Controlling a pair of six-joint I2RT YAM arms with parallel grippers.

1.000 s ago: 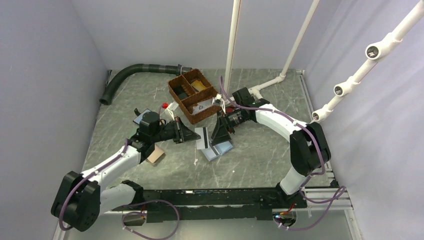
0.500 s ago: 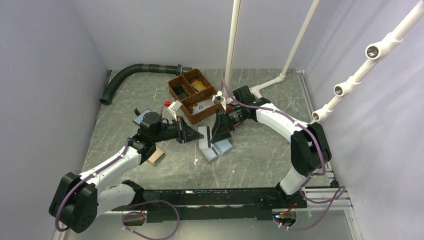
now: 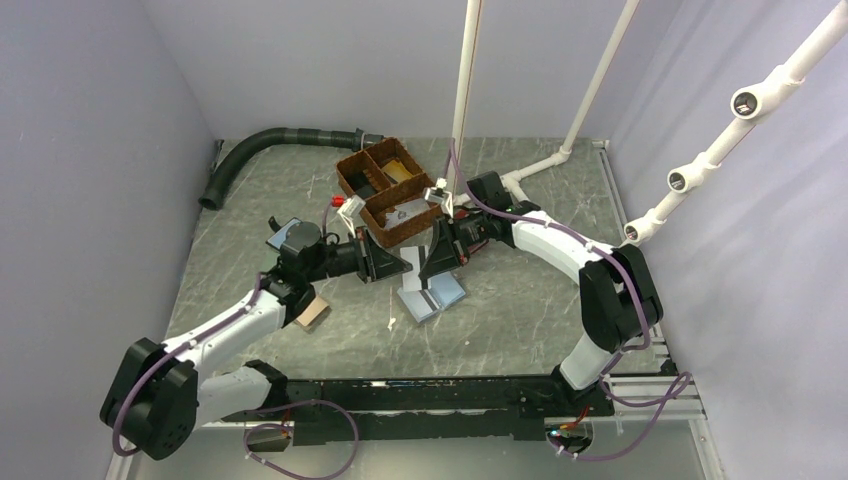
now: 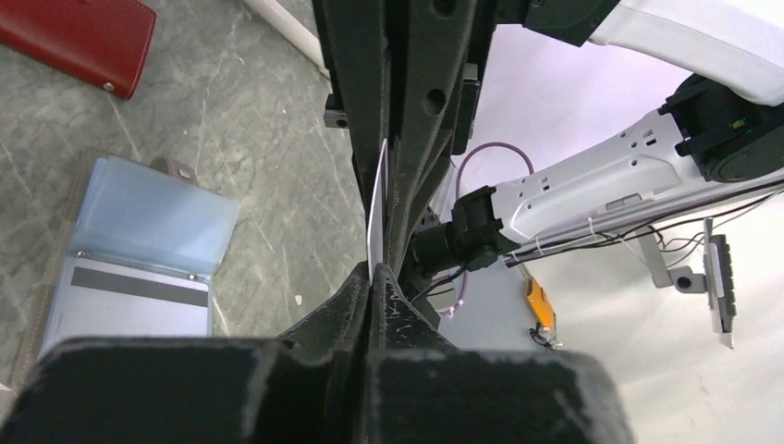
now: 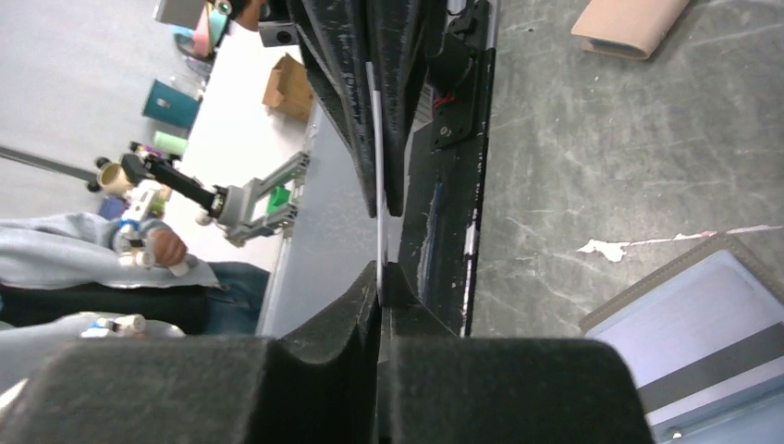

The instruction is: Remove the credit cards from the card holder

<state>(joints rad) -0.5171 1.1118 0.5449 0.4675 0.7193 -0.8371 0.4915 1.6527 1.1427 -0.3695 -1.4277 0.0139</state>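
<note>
One thin white credit card (image 3: pixel 412 262) hangs edge-on in the air between my two grippers, above the table. My left gripper (image 3: pixel 399 264) is shut on its left end and my right gripper (image 3: pixel 425 265) is shut on its right end. The left wrist view shows the card (image 4: pixel 375 208) running from my own tips (image 4: pixel 373 276) into the right fingers (image 4: pixel 421 111). In the right wrist view the card (image 5: pixel 377 157) is pinched at my tips (image 5: pixel 379 270). The card holder (image 3: pixel 434 298) lies open on the table below, light blue inside, with a striped card (image 4: pixel 139 296) in it.
A brown wicker basket (image 3: pixel 385 190) stands just behind the grippers. A black hose (image 3: pixel 260 145) curves along the back left and white pipes (image 3: pixel 463 90) rise behind. A red wallet (image 4: pixel 79 37) lies near the right gripper and a tan wallet (image 3: pixel 313 313) near the left arm.
The left gripper carried the card right and up toward the right gripper. The right gripper, open before, has shut on the card's other end.
</note>
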